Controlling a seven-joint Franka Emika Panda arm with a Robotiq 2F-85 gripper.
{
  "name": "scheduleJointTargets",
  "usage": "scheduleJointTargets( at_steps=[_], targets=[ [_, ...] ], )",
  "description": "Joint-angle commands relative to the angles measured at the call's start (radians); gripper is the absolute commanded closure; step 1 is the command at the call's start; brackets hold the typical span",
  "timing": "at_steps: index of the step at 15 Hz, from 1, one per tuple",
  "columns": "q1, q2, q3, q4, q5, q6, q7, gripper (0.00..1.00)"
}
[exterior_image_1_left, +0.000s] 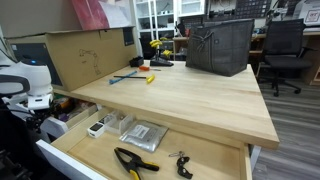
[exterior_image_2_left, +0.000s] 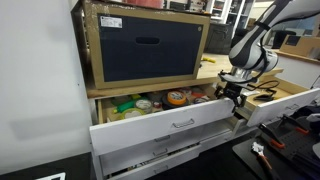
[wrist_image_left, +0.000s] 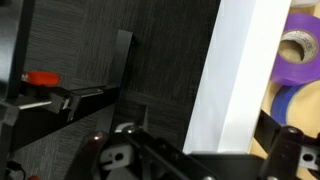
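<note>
Gripper (exterior_image_2_left: 233, 93) hangs at the right end of the open white drawer (exterior_image_2_left: 180, 125). Its jaws are spread astride the front panel (wrist_image_left: 225, 90), with a purple tape roll (wrist_image_left: 298, 48) just inside. It seems to be pulling the drawer open with a finger hooked behind the front, and the next move calls for pulling further with the jaws still open.

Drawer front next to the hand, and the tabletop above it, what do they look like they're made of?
Drawer front: smooth, even white with a slight sheen, probably painted metal or laminate; the look leaves it open. Tabletop: light solid wood with a matte finish, showing grain and joined strips like butcher block.
</note>
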Motion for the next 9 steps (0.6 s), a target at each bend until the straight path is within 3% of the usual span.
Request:
scheduleJointTargets(
  at_steps=[1,9],
  targets=[
    [0.025,-0.038,0.019,-0.071,-0.002,-0.008,0.030,0.00],
    [0.050,-0.079,0.077,-0.167,0.017,-0.002,0.019,0.00]
  ],
)
